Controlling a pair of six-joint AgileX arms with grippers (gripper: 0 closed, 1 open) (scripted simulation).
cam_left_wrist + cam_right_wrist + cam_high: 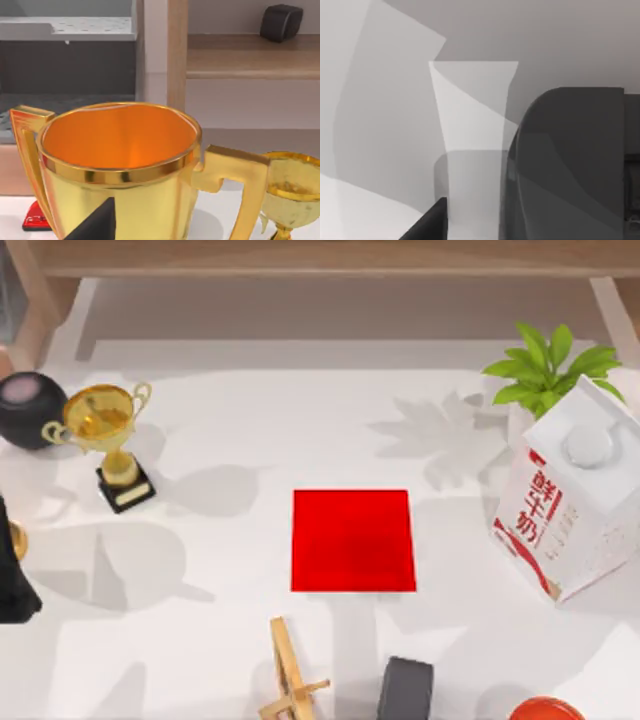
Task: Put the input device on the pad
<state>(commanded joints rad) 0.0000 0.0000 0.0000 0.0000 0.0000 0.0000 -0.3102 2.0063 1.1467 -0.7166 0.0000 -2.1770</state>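
The pad (353, 540) is a flat bright red square in the middle of the table. The input device (405, 690), dark grey and rounded, lies near the front edge just below the pad's lower right corner, partly cut off by the picture. It looms close in the right wrist view as a large dark rounded body (570, 165), with one dark fingertip (430, 222) of my right gripper beside it. My left arm (12, 580) is parked at the table's left edge. One of its fingertips (97, 222) shows in front of a gold cup (120, 160).
A gold trophy (105, 430) and a black round object (25, 408) stand at the back left. A milk carton (565, 505) and a green plant (545, 370) occupy the right. A wooden stand (290, 680) and a red round thing (545, 710) sit at the front edge.
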